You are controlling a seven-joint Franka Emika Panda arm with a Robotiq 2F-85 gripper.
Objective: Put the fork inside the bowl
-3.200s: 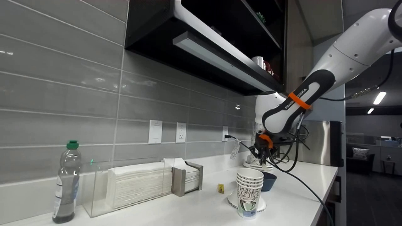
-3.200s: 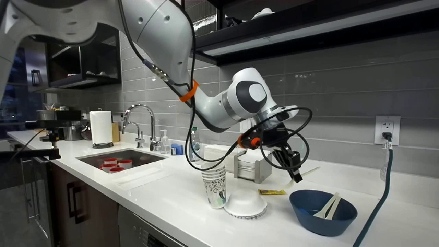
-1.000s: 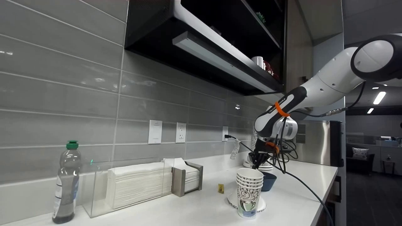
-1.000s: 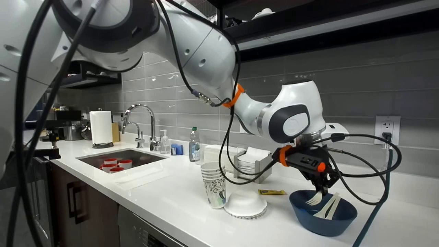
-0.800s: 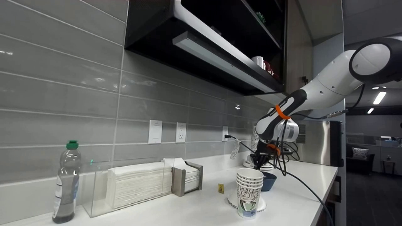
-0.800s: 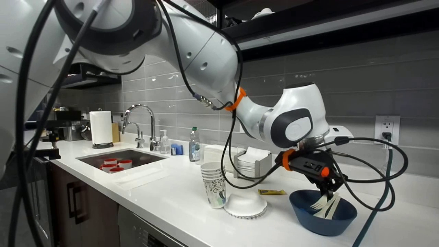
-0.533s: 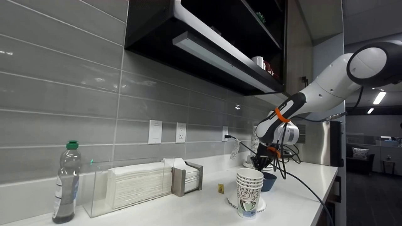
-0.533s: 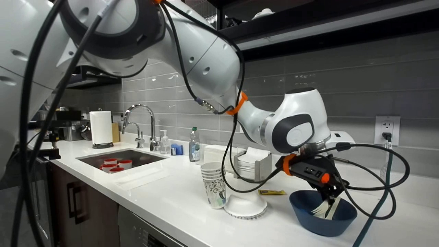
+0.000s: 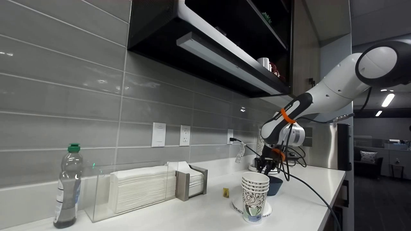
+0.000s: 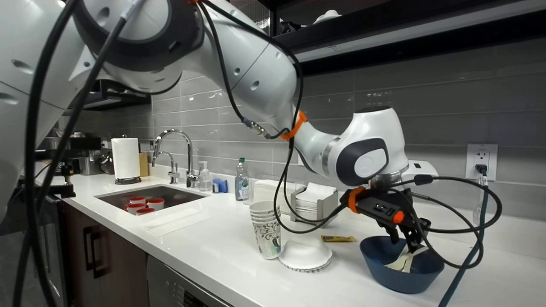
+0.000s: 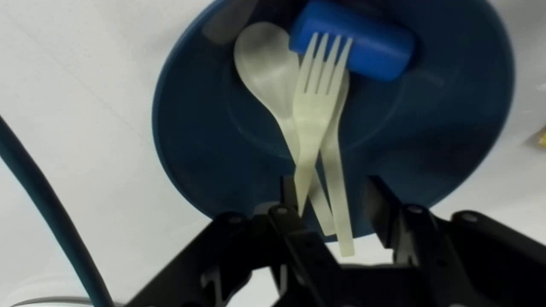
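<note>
The bowl is dark blue (image 11: 192,128) and fills most of the wrist view. It stands on the counter in both exterior views (image 10: 392,279) (image 9: 275,186). The pale plastic fork (image 11: 315,111) lies in it, tines away from my gripper, on top of a spoon (image 11: 266,59) and another pale utensil (image 11: 337,183). My gripper (image 11: 335,198) is open, its fingers apart, low over the bowl's near side. The fork's handle end runs beside the left finger; I cannot tell whether they touch. In an exterior view the gripper (image 10: 404,244) partly hides the utensils.
A blue object (image 11: 358,47) lies in the bowl. Stacked paper cups (image 10: 266,232), upturned white paper bowls (image 10: 305,253), a yellow packet (image 10: 338,238) and a napkin holder (image 10: 326,209) stand nearby. A teal cable (image 10: 463,268) runs beside the bowl. A dark shelf (image 9: 224,64) hangs above.
My gripper has carried the fork over to the bowl and lowered it in. Since half a second ago it has opened and lifted slightly. The fork now lies across the other utensils.
</note>
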